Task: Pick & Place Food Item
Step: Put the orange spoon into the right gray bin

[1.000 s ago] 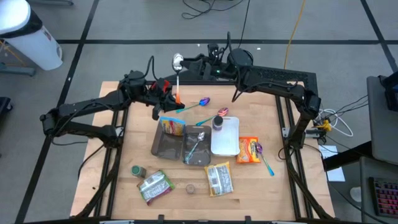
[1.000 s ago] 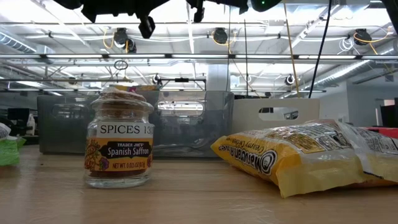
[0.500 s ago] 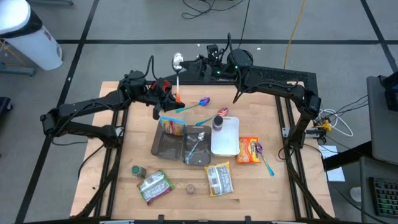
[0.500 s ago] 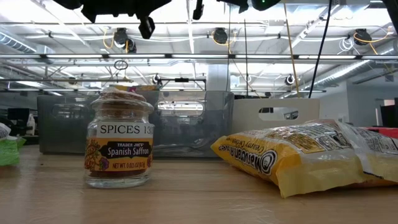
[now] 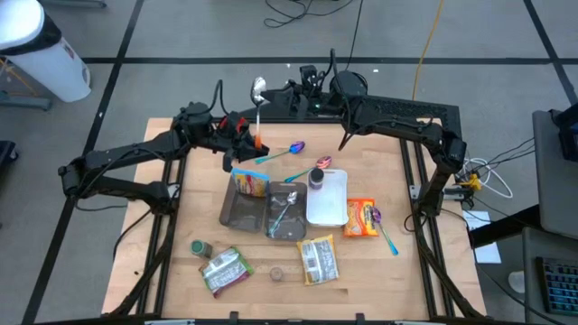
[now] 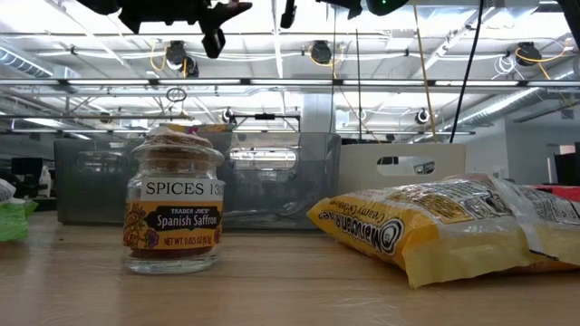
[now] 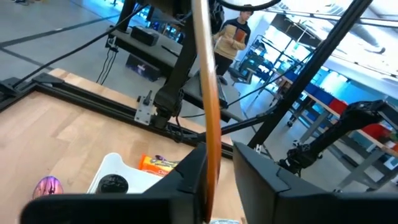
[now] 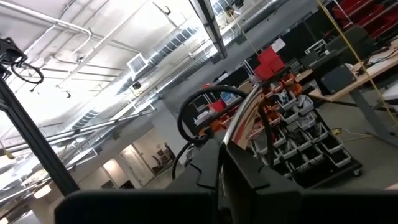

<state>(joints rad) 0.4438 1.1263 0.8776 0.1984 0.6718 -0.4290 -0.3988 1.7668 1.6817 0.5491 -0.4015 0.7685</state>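
Note:
A spoon (image 5: 258,110) with a silver bowl and an orange handle stands upright high above the table's far left part. My right gripper (image 5: 269,94) reaches in from the right and is shut on it near the bowl. My left gripper (image 5: 247,137) is at the orange handle end, fingers open. In the left wrist view the handle (image 7: 209,118) runs between the two fingers. Food packets lie on the table below: a yellow bag (image 5: 320,260), an orange bag (image 5: 360,218) and a green bag (image 5: 226,269). My right gripper pinches the spoon's metal shaft (image 8: 241,124) between its two fingers, just below the bowl, coming in about level from the table's right. The spoon stands upright, clear of the table. My left gripper's fingers flank the orange handle; it lies close to one finger (image 7: 189,177), and whether they touch I cannot tell.
Two clear trays (image 5: 262,215) and a white tray (image 5: 327,199) sit mid-table, with a dark-lidded jar (image 5: 317,176) standing in the white one and a packet (image 5: 249,183) in the left clear one. A spice jar (image 6: 172,213) stands near the front left. Purple spoons (image 5: 294,149) (image 5: 383,226) lie on the wood.
My right gripper has shut on the spoon's shaft near the bowl. After that my left gripper has opened around the orange handle. Neither arm has travelled, and the spoon stays upright in the same place.

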